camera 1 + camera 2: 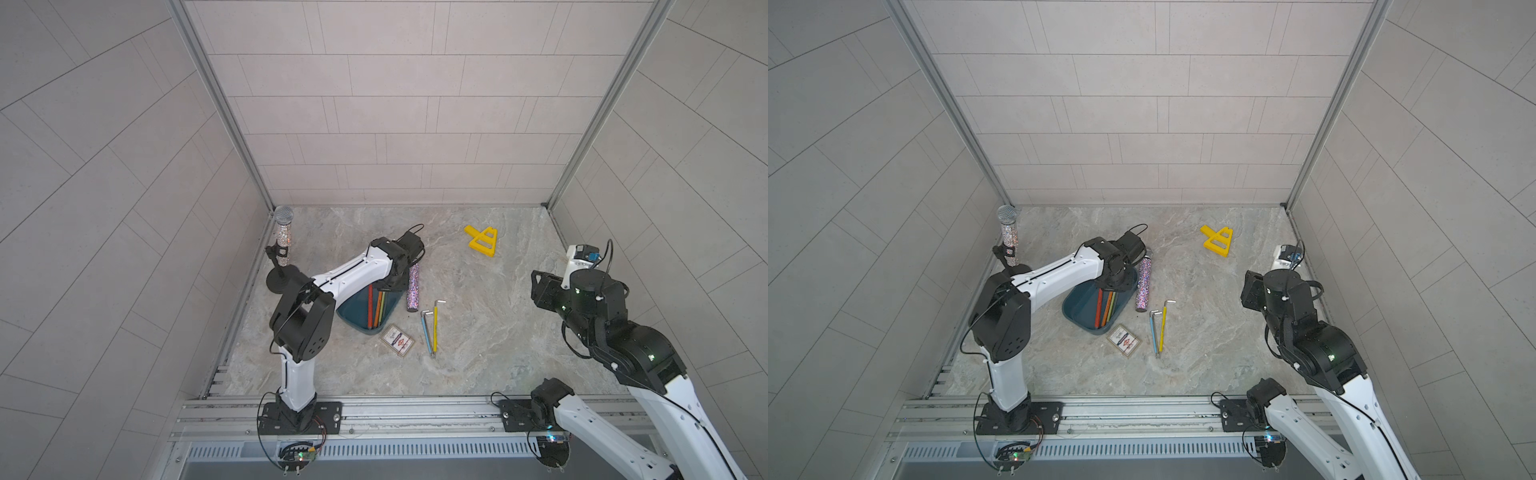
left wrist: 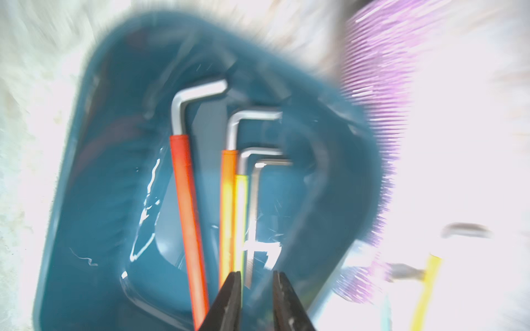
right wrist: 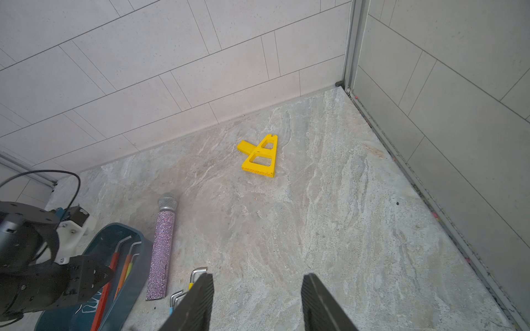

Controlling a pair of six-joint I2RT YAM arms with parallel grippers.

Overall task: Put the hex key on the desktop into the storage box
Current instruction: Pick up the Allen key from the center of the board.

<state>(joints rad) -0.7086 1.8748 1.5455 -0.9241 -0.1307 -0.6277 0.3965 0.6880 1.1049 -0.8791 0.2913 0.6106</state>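
While both top views show blue key (image 1: 427,334) and yellow key (image 1: 435,328) together on the desktop (image 1: 519,324), outside the box (image 1: 353,318), the left wrist view shows left gripper (image 2: 253,289) parted above it, the right wrist view right gripper (image 3: 258,298) parted; pinching one may drag both.

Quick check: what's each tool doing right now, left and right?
Left tool: open, holding nothing, over the storage box.
Right tool: open, holding nothing, above the desktop.

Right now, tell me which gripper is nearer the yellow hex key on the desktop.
Left. The left gripper is over the storage box, close to the yellow hex key; the right gripper is farther off, on the key's other side.
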